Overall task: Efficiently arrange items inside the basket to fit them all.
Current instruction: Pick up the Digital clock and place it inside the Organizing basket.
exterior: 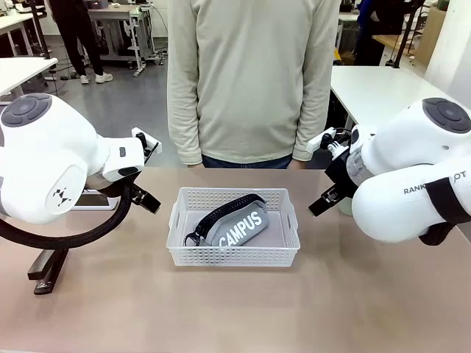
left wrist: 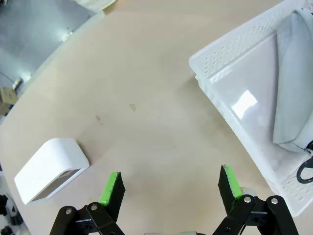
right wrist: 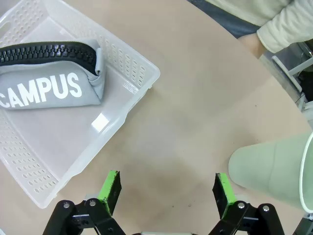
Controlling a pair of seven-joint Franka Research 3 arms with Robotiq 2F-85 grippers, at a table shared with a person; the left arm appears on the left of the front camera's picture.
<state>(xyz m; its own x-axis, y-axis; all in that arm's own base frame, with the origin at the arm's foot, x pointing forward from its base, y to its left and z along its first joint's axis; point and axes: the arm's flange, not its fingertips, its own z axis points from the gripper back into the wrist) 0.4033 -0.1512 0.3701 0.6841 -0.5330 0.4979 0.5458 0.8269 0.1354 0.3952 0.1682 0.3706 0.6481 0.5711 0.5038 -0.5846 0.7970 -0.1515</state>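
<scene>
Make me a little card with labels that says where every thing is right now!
basket: white basket, middle of the table
inside the basket: grey CAMPUS pouch, by itself
outside, robot's left: white block, black stapler
outside, robot's right: green cup
left gripper: open, holding nothing
right gripper: open, holding nothing
</scene>
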